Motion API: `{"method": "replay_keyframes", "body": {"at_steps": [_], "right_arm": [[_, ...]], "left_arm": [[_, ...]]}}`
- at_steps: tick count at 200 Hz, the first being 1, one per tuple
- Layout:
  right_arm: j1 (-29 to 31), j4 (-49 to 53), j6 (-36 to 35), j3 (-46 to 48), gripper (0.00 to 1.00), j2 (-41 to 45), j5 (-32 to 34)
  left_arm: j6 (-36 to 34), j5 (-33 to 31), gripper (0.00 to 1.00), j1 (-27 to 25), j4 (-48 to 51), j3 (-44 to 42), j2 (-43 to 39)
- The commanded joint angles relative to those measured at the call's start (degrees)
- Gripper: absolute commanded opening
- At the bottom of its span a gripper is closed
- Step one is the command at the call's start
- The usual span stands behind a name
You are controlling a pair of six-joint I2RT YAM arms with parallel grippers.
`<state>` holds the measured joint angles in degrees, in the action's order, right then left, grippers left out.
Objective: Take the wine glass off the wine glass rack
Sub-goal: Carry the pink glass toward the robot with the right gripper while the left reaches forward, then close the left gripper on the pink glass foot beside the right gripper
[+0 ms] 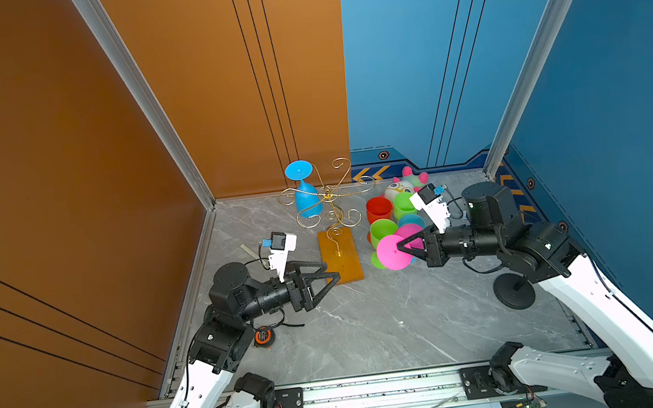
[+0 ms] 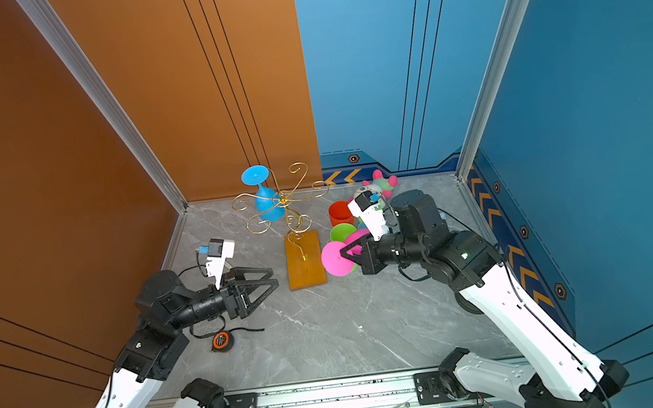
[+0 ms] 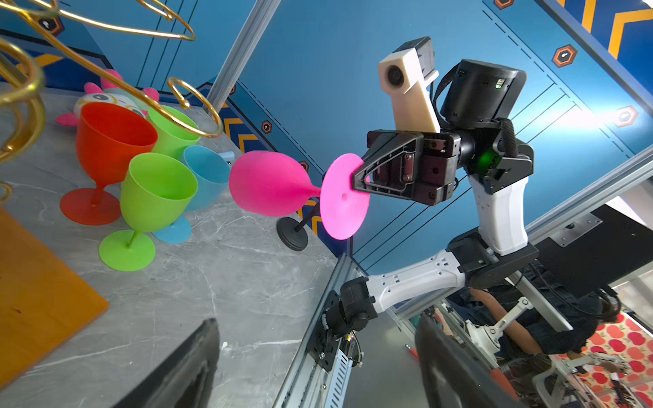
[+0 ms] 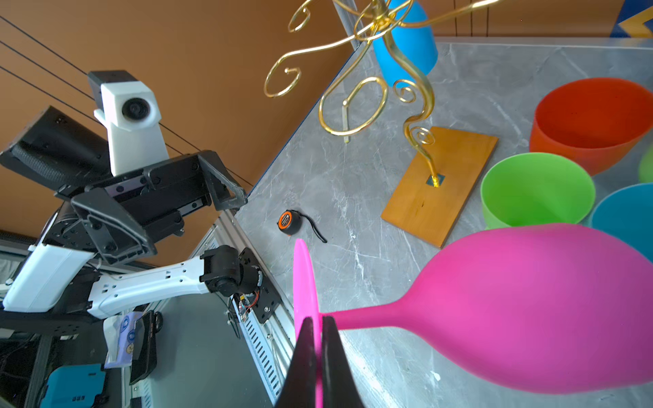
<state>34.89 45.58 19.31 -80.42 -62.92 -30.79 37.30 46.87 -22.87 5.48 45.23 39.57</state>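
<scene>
Right of centre: right gripper (image 3: 357, 176) clamped on the foot rim of the pink wine glass (image 3: 268, 183), held sideways, off the wine glass rack (image 1: 328, 196), bowl toward a cluster of upright glasses: red glass (image 3: 109, 141), green glass (image 3: 159, 190), second green glass (image 3: 173, 134), light blue glass (image 3: 208, 173), visible bowls showing only bare inner walls. Centre: rack on its wooden base (image 1: 341, 255), carrying one blue wine glass (image 1: 308, 203) hung upside down by the foot. Left: left gripper (image 1: 331, 272), jaws apart, gripping nothing, just beside the base. On the marble table (image 1: 372, 325): tape measure (image 1: 264, 337)
</scene>
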Motion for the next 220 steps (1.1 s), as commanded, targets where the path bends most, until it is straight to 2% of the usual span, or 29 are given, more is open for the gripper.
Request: {"method": "replay_keyframes", "body": {"at_steps": [1,47,52,101,168,220], "right_arm": [[2.22,-2.42,0.61,1.59,0.00,0.03,-2.86],[4.92,-8.36,2.74,3.51,0.00,-1.70,-5.60],[6.68,-8.77,2.91,3.58,0.00,-1.98,-5.60],[9.46,-14.99,5.70,5.28,0.00,-4.22,-6.74],[11.75,-19.50,6.87,5.25,0.00,-7.37,-7.39],[12.04,-20.85,7.32,5.66,0.00,-8.43,-7.64]], "left_arm": [[2.61,4.75,0.80,0.41,-2.86,-0.69,0.23],[4.15,6.61,0.72,0.26,-2.75,-1.50,0.68],[4.23,6.70,0.71,0.28,-2.84,-1.62,0.73],[4.50,7.86,0.57,-0.41,-2.76,-1.86,1.09],[5.50,8.76,0.50,-2.19,-2.82,-2.82,2.43],[5.61,8.85,0.33,-3.22,-2.84,-2.66,3.28]]}}
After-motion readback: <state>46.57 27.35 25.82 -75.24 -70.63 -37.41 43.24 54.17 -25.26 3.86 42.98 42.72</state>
